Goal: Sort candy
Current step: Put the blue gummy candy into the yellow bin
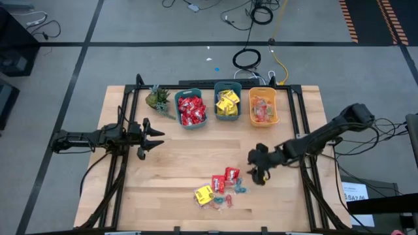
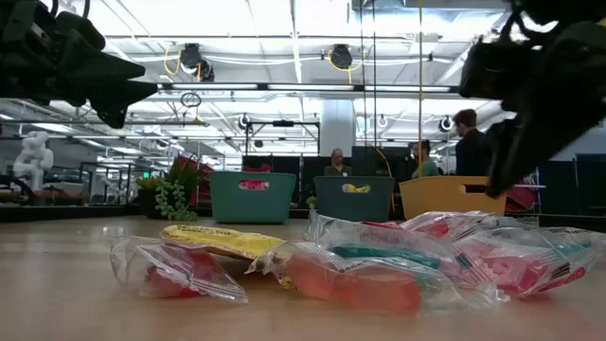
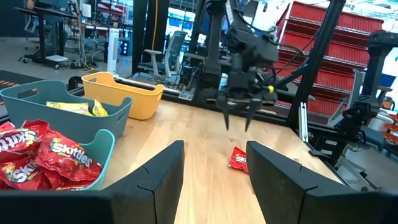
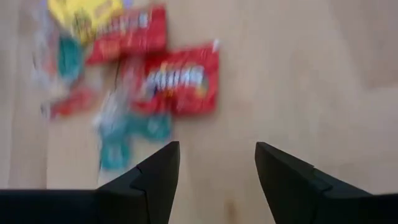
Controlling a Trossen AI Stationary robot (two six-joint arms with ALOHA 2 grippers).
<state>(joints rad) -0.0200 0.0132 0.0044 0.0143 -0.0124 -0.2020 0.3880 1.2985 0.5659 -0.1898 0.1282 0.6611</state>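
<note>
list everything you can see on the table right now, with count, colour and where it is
bins: three, two teal and one orange, in a row at the table's far edge
sorted candy: red packets in the left teal bin, yellow packets in the middle teal bin, small clear-wrapped pieces in the orange bin
loose candy pile: two red packets, one yellow packet, several small teal, pink and clear pieces, near the front edge
plant: one, green, left of the bins
left gripper: open, empty, over the table's left side
right gripper: open, empty, right of the loose pile

candy pile point(image 4: 130, 68) blurred, edge-cropped
</note>
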